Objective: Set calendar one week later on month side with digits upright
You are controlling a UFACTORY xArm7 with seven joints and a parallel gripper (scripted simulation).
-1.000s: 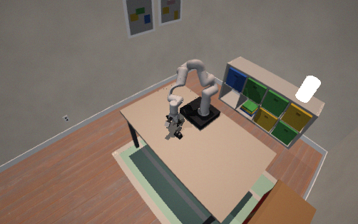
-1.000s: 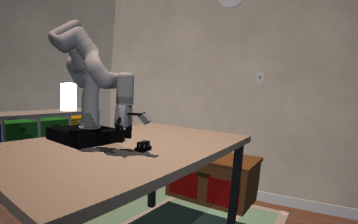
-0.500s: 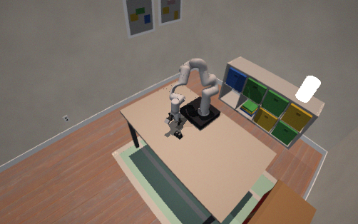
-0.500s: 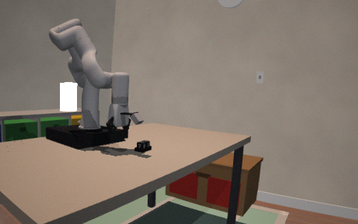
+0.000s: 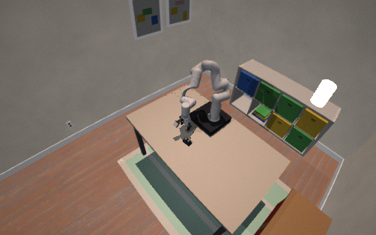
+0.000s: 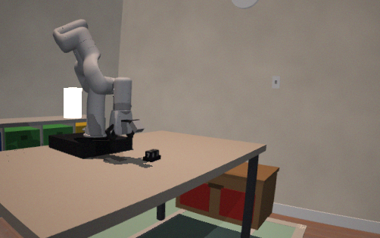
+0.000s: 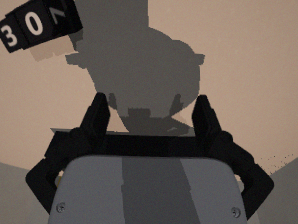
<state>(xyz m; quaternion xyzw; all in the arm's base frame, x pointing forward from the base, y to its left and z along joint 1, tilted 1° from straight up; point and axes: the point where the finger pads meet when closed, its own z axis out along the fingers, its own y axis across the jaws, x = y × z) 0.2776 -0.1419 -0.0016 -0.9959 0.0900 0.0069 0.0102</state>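
Item, for you: black calendar blocks point(image 5: 187, 141) point(image 6: 152, 154) point(image 7: 22, 29). In your wrist view, white "3" on the left face, white "0" on the next; the shaded face at right bears a grey mark, uncertain. Exterior view: pale marks, too small to read.

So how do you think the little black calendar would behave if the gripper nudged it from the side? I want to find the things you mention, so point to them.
The calendar point(image 5: 187, 141) point(image 6: 151, 155) point(image 7: 39, 24) would probably slide rather than roll, given its flat, blocky faces. Sitting low on the table point(image 5: 225, 161) point(image 6: 113, 182), it seems unlikely to tip.
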